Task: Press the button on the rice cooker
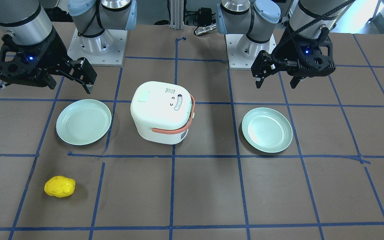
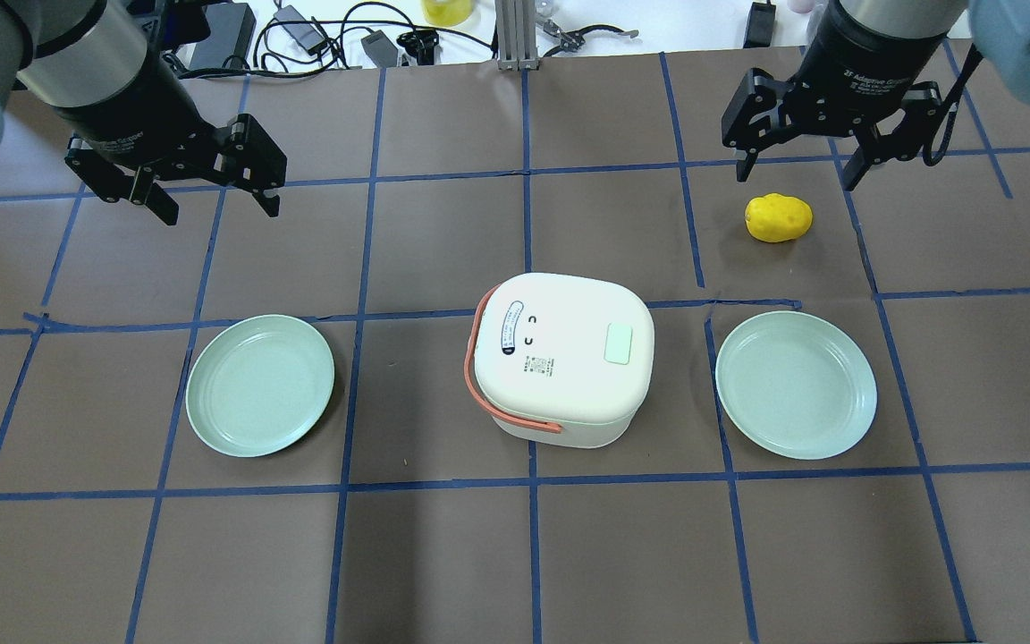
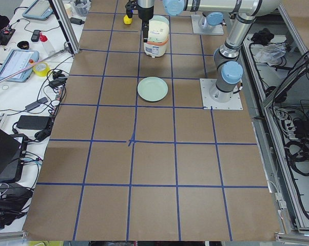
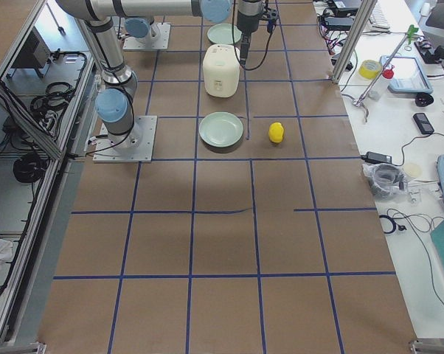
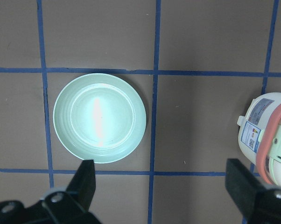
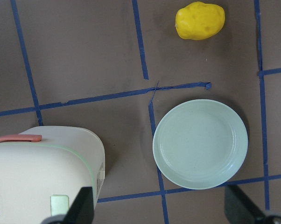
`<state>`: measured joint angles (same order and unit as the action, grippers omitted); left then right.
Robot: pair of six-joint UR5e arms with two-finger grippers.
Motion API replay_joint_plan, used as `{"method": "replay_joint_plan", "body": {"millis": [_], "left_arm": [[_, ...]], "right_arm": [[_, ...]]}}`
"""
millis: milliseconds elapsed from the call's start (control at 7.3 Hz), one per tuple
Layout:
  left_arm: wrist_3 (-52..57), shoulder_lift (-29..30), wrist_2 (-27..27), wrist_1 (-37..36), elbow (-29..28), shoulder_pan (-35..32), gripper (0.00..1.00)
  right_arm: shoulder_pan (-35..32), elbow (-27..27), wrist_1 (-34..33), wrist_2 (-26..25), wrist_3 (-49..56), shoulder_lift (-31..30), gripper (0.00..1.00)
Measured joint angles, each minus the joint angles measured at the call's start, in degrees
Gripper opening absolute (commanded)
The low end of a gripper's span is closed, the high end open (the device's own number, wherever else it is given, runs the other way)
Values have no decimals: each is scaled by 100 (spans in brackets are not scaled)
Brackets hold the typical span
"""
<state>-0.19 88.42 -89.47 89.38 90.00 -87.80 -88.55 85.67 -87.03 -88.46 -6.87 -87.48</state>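
Brown counter [image 2: 443, 555], gridded with blue tape. 2 arms hanging above it: left arm [image 2: 113, 98] over the left half, right arm [image 2: 873, 63] over the right half, both well apart from the cooker [image 2: 560, 385]. Left jaws spread wide, nothing between them; right jaws likewise wide apart, holding nothing. Both seemingly well above the lid [image 2: 569, 309], though hard to judge from these angles.

White cooker upright at the middle of the counter, between 2 plates, touching neither. Salmon handle [image 2: 472, 358] folded down around the lid's edge on the left arm's side. White oval strip [image 2: 510, 328] with dark marks on the lid near that same edge.

Pale green plates, 1 each side: left plate [image 2: 260, 385] beside the cooker, seen in the left wrist view just ahead of the fingertips [image 5: 86, 177]; right plate [image 2: 796, 385] on the other side, near the cooker's corner in the right wrist view.

Yellow potato [image 2: 778, 217] beyond the right plate, apart from it, on the side away from the robot.

Button [image 2: 619, 343]: small mint-green rounded square on the lid, at the edge nearest the right plate, opposite the handle. Nothing touching it; both jaws well apart from it.
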Motion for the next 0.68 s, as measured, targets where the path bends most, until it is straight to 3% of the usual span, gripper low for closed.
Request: {"method": "replay_joint_plan", "body": {"millis": [411, 548, 685], "left_arm": [[1, 0, 0, 0, 0, 0, 100], [1, 0, 0, 0, 0, 0, 100], [1, 0, 0, 0, 0, 0, 100]], "right_arm": [[-1, 0, 32, -10, -46, -1, 100], [-15, 13, 37, 16, -82, 8, 85], [-81, 30, 13, 60, -230, 24, 52]]}}
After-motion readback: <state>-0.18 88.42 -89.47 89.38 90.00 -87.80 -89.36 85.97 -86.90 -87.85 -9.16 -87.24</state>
